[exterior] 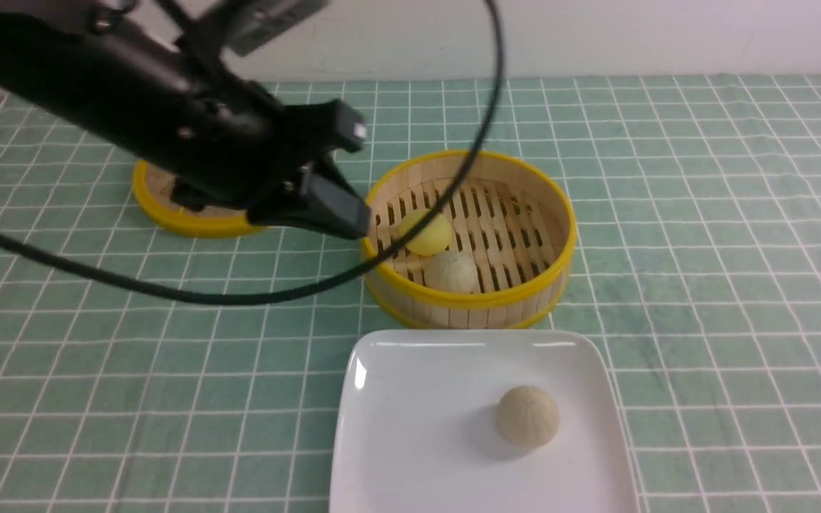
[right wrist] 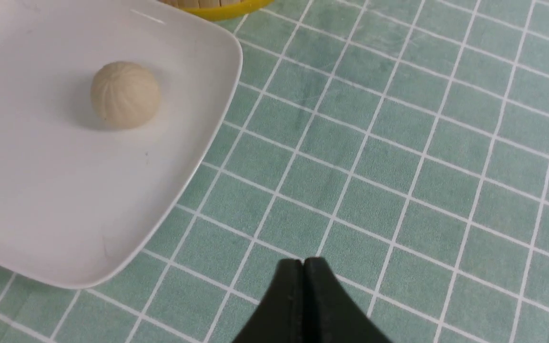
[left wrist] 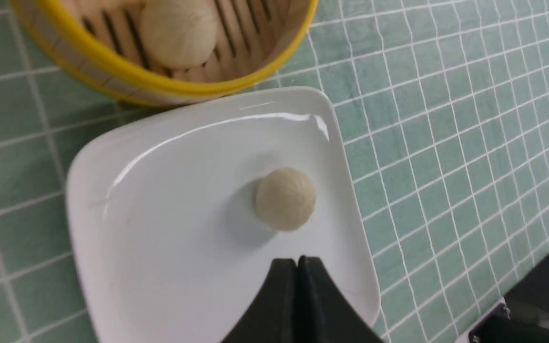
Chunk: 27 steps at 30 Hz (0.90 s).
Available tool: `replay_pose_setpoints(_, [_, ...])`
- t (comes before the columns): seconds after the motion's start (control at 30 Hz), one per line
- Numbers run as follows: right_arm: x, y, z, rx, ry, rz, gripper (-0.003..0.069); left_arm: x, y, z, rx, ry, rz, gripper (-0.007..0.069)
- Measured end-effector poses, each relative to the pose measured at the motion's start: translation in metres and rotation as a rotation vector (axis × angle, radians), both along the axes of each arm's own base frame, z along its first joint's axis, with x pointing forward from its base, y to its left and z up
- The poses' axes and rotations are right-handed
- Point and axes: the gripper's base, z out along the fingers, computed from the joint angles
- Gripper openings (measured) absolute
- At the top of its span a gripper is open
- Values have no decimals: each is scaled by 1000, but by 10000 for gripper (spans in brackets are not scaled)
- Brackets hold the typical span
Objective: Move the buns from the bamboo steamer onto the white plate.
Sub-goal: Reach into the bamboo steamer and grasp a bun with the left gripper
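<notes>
The bamboo steamer [exterior: 469,299] holds a pale yellow bun [exterior: 426,233] and a cream bun [exterior: 452,272]. Just in front of it, the white plate [exterior: 410,427] carries another cream bun [exterior: 527,416]. My left gripper [exterior: 357,214] hangs shut and empty by the steamer's left rim. In the left wrist view its joined tips [left wrist: 297,259] point past the plate [left wrist: 160,228] and its bun [left wrist: 285,198], with the steamer [left wrist: 127,78] beyond. My right gripper [right wrist: 303,261] is shut and empty over the cloth, beside the plate [right wrist: 65,214] and bun [right wrist: 125,94]. It is out of the front view.
A flat yellow-rimmed lid [exterior: 189,222] lies at the back left, partly behind my left arm. A black cable [exterior: 168,291] loops over the green checked tablecloth [exterior: 724,249]. The table's near edge and a dark base [left wrist: 522,328] show in the left wrist view.
</notes>
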Motion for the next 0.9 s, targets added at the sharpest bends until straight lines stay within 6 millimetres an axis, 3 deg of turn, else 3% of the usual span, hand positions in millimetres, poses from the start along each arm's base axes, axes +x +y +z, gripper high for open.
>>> replay_pose_setpoints(0.1, [1, 0, -1, 3, -8, -2, -8, 12, -28, -13, 64, 8, 22, 29])
replay_pose_setpoints(0.13, [1, 0, -1, 4, -13, -2, -8, 20, -47, -25, 112, 19, 39, 58])
replay_pose_setpoints(0.17, [1, 0, -1, 5, -15, -2, -8, 21, -49, -26, 118, 20, 40, 67])
replay_pose_setpoints(0.2, [1, 0, 0, 6, -19, -3, -8, 30, -66, -37, 168, 18, 49, 107])
replay_pose_setpoints(0.33, [1, 0, 0, 6, -19, -3, -8, 51, -101, -62, 266, -23, 41, 227])
replay_pose_setpoints(0.53, [1, 0, 0, 6, -19, -3, -5, 82, -121, -88, 348, -123, 39, 344])
replay_pose_setpoints(0.73, [1, 0, 0, 7, -20, -3, -1, 98, -121, -123, 460, -156, 50, 335])
replay_pose_setpoints(0.8, [2, 0, 0, 7, -21, -3, 0, 100, -121, -131, 474, -147, 67, 290])
replay_pose_setpoints(0.9, [2, 0, 0, 5, -22, -3, 2, 102, -121, -134, 482, -146, 76, 154])
